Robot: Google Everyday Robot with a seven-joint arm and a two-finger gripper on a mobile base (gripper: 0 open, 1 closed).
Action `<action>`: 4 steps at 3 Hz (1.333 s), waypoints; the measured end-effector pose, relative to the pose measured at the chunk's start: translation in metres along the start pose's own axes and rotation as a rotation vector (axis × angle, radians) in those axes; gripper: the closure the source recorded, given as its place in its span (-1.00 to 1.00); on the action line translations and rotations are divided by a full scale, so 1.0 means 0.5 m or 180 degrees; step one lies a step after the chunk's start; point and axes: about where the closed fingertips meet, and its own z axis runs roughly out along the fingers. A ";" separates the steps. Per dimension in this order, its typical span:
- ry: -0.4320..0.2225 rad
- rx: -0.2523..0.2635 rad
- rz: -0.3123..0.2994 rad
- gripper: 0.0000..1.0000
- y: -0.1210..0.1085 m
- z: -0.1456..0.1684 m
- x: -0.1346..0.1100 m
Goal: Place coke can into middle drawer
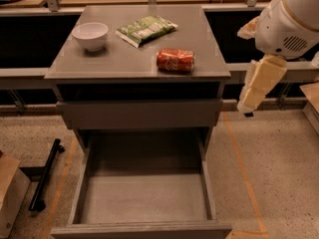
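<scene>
The coke can (175, 60) lies on its side on the grey cabinet top (124, 59), near the front right edge. The middle drawer (144, 198) is pulled out wide below it, showing a bare grey floor and thin side walls. The other grey drawer (139, 113) above it shows only its flat front. My gripper (247, 107) hangs at the end of the cream arm segment, to the right of the cabinet, beside its front right corner and higher than the can. It holds nothing that I can see.
A white bowl (90, 35) and a green snack bag (146, 30) sit on the cabinet top behind the can. A black bar (46, 174) and a cardboard box (9, 193) lie on the floor at the left. Dark benches run behind the cabinet.
</scene>
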 end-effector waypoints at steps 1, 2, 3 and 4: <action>0.0000 0.0000 0.0000 -1.00 0.000 0.000 0.000; -0.0236 -0.0017 0.0133 -1.00 -0.005 0.028 -0.008; -0.0474 0.0037 0.0238 -1.00 -0.058 0.078 -0.022; -0.0658 0.0123 0.0333 -1.00 -0.139 0.138 -0.038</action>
